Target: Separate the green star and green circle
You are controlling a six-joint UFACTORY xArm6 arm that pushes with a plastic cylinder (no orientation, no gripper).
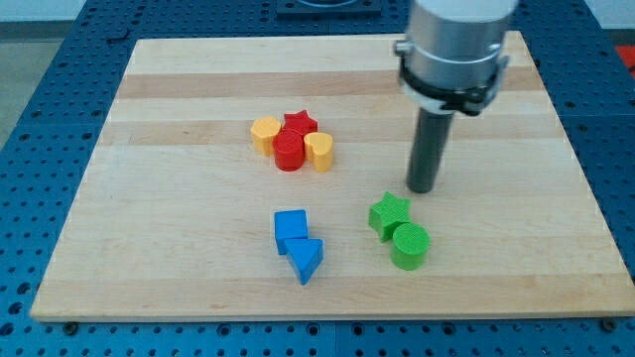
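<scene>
The green star [389, 214] lies at the view's lower right of the wooden board [179, 238]. The green circle [410, 246] sits just below and to the right of it, touching it. My tip [422, 188] stands on the board just above and to the right of the green star, a small gap away from it.
A cluster of a yellow hexagon [265, 134], a red star [300, 124], a red cylinder [289, 152] and a yellow block [319, 151] sits at the board's middle. A blue cube [291, 228] and a blue triangle [307, 259] lie left of the green pair.
</scene>
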